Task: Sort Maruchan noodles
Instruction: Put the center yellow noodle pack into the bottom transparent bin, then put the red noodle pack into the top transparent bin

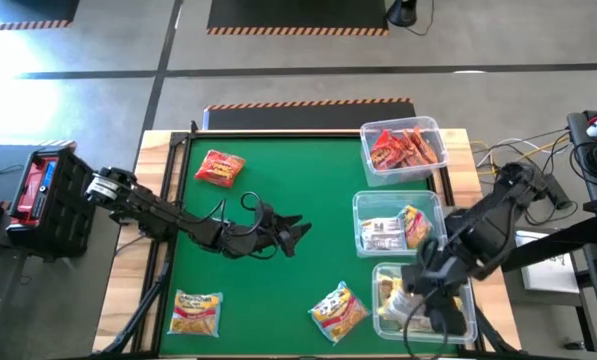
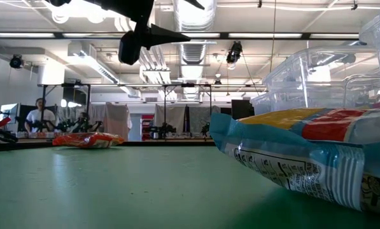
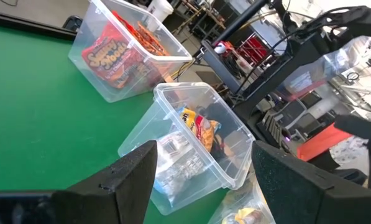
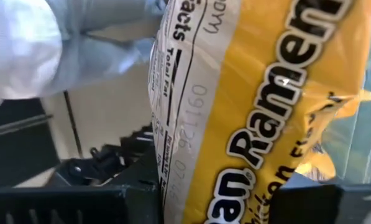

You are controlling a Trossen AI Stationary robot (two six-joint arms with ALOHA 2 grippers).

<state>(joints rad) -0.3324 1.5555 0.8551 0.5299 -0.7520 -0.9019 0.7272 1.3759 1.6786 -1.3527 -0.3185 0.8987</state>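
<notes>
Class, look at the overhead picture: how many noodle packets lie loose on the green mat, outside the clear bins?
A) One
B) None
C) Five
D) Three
D: one red packet lies at the far left of the mat, one yellow packet at the near left, and another yellow packet beside the nearest bin.

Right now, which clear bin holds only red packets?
The far bin, nearest the table's back edge; the middle bin and near bin hold yellow and white packets.

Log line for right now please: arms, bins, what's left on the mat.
right gripper: letting go of yellow packet, over near bin | left gripper: open, mid-mat | loose packets: red, two yellow
</notes>
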